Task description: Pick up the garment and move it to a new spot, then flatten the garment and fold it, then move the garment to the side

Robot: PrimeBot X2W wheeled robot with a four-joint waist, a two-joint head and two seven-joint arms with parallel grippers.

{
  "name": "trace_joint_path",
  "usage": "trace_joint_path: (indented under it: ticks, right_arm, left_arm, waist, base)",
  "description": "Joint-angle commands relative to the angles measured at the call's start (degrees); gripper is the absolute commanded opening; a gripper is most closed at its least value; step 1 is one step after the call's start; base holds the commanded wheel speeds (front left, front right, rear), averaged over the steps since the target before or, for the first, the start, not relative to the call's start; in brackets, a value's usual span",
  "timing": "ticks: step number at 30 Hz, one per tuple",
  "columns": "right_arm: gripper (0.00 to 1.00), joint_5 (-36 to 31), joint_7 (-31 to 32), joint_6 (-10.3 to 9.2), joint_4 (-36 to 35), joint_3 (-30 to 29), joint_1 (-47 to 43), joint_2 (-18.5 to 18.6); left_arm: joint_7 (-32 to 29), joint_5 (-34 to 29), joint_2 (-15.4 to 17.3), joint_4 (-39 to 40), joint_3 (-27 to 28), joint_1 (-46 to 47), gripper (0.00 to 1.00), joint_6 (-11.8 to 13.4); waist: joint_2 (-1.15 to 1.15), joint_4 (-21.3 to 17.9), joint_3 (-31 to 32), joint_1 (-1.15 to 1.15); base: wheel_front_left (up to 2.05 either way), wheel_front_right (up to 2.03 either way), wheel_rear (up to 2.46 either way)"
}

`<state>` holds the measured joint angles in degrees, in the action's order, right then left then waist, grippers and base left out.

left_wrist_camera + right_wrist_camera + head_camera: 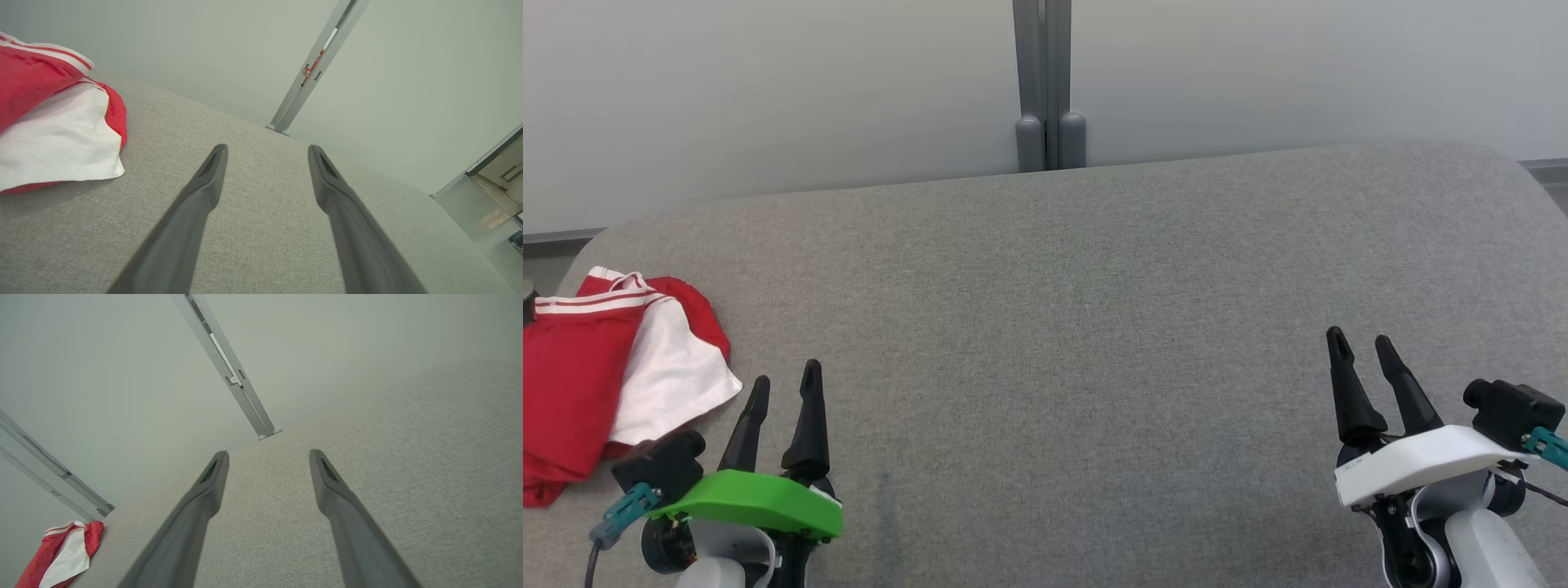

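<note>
Wide grey woven surface (1094,286), rounded at its far corners, backed by a pale wall (768,82), with a grey metal upright (1045,73) rising behind the far edge at mid-width. At the surface's left end, against the head view's left border: garment (596,367), red with a white panel and white stripes along one hem, lying in a loose, partly folded heap and cut off by the picture's edge. Left gripper (786,372) just right of that heap, near the white panel but apart from it, below it a green cover (760,502); fingers spread, nothing between them, bare grey weave beyond the tips. Right gripper (1360,336) well apart at the surface's right end, with a white cover (1421,461); fingers likewise spread and empty. From the left wrist: garment close at upper left, white hem resting on the weave. From the right wrist: same garment small and distant at lower left, below a second metal rail (53,473).
</note>
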<state>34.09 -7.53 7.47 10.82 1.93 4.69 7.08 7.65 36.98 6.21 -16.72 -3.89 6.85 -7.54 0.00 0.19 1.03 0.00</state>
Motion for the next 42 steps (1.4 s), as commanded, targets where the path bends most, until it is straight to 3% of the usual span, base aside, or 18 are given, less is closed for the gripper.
trace_joint_path:
  ticks: [1, 42]
  right_arm:
    - [1.0, -1.8, -0.7, 0.02, -0.2, 0.2, 0.8, 0.6]
    - [1.0, -19.9, -4.4, 0.03, 1.0, 0.4, -0.9, -0.1]
  left_arm:
    - [0.6, -1.9, 0.6, 0.1, -0.1, 1.6, 1.0, 0.1]
    - [5.9, -21.2, -0.6, -3.1, 0.5, -1.0, 1.0, 0.1]
  waist:
    - [0.0, 0.0, 0.0, 0.0]
    - [0.0, 0.5, 0.0, 0.0]
  base:
    - [0.0, 0.0, 0.0]
    - [0.0, 0.0, 0.0]
